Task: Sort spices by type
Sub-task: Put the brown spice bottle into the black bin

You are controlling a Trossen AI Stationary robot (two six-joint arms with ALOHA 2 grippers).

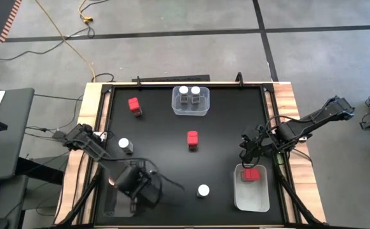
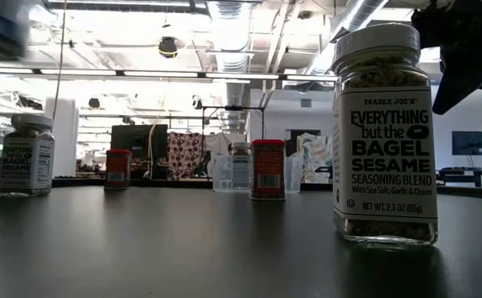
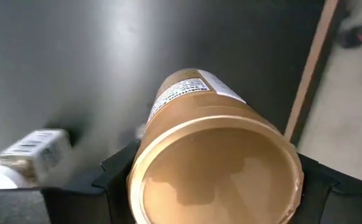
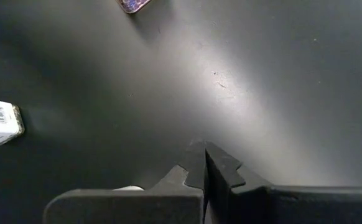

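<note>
Glossy black tabletop [image 1: 166, 172], pale wood edging [image 1: 291, 102], clear plastic bin [image 1: 191, 109]

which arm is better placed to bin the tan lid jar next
Left. The left gripper is shut on the tan-lid jar, near the clear bin at the table's front-left. The right gripper is shut and empty.

Ceiling strip lights [image 2: 142, 73] burn bright and blown out behind the bench, leaving the near jar [image 2: 383, 132] sharp and backlit. The black bench top [image 4: 243, 81] carries a broad soft glare patch. Close to the left wrist camera, the tan lid [image 3: 215, 171] is fairly sharp, but 1 jar [image 3: 28, 155] beside it is blurred.
</note>
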